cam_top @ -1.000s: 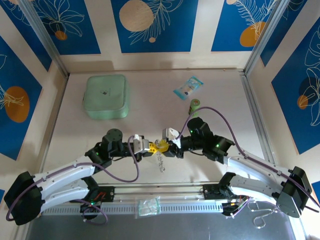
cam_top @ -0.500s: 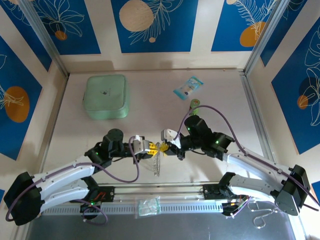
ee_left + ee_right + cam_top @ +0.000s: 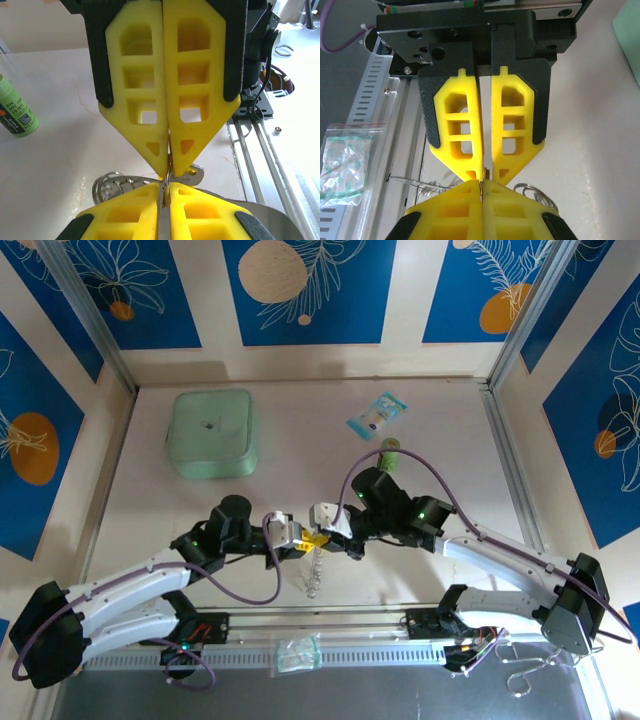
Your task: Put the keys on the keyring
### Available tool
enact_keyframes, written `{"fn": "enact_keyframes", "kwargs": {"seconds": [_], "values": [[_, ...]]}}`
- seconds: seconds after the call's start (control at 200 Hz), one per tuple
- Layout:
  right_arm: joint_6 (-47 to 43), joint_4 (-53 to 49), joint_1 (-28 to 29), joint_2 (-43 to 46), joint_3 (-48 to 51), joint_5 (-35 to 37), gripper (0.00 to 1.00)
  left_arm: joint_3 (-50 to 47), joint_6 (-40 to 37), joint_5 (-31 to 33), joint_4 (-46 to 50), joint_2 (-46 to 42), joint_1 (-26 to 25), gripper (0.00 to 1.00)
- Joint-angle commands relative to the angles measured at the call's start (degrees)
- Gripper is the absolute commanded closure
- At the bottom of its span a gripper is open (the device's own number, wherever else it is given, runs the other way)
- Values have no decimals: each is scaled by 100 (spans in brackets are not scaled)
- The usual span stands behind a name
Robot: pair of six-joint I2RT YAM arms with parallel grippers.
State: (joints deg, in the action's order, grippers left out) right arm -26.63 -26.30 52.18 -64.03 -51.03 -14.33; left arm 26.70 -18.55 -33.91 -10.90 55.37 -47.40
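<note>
Setting: pale table [image 3: 450, 480] enclosed by blue leaf-print panels, with both arm bases at its near edge.
Bystander items: a mint pouch [image 3: 210, 433], a blue packet [image 3: 378, 415] and a green cylinder [image 3: 389, 452] stand at the far side. A clear plastic bag [image 3: 297, 653] lies on the near rail. Disregard all four.
Left gripper [image 3: 165, 186]: narrow. You see its yellow fingers drawn almost together on a thin metal piece [image 3: 168, 174].
Right gripper [image 3: 482, 185]: pressed fully closed, tip to tip against the left one. The same thin metal piece sits in its seam.
Held item: you cannot tell whether this piece is a key blade or part of the ring. The yellow fingers mask any coloured head.
Keyring [image 3: 313, 575]: hangs just below the meeting point of the two grippers, above the table and between the arms. The right wrist view shows its wire and a small ring beside the fingertips.
Keys: their position cannot be confirmed from these views. Treat them as somewhere at or near the pinch.
Step in hand: judged to be the threading of one key onto the wire.
Done: both grippers brought together at the ring.
Left: no key can be confirmed on the ring. Expect both keys to need threading or checking.
</note>
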Motion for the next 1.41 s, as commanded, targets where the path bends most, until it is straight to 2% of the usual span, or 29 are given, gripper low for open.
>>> {"fn": "enact_keyframes", "kwargs": {"seconds": [0.0,0.065,0.13,0.145,0.205,0.25,0.465,0.755,1.0,1.13,1.28,1.4], "values": [[-89,-120,124,-45,-232,-98,100,200,-115,-116,9,9,-41,89],[-30,-45,143,-35,-192,-92,100,204,-84,-144,-15,2,-38,91],[78,94,138,40,-96,-9,100,186,-22,-175,-60,-11,-37,100],[117,123,131,74,-58,35,98,186,-18,-189,-69,-17,-34,100],[317,207,72,251,82,141,77,168,21,-186,-79,-26,-36,100],[507,206,-47,446,213,97,71,154,39,-175,-83,-42,-35,100],[1232,78,-288,1147,692,64,67,-10,24,-126,-313,-96,-39,100],[1391,461,-200,889,816,89,67,-131,-110,-137,-416,-130,-33,100],[1321,668,-182,630,762,-127,72,-140,-139,-178,-396,-124,-37,100],[1290,673,-173,557,749,-167,78,-147,-137,-195,-412,-132,-33,100],[1232,586,-175,558,736,-193,92,-150,-125,-211,-422,-124,-34,100],[1167,457,-176,582,708,-163,98,-149,-112,-239,-448,-128,-41,100]]}}
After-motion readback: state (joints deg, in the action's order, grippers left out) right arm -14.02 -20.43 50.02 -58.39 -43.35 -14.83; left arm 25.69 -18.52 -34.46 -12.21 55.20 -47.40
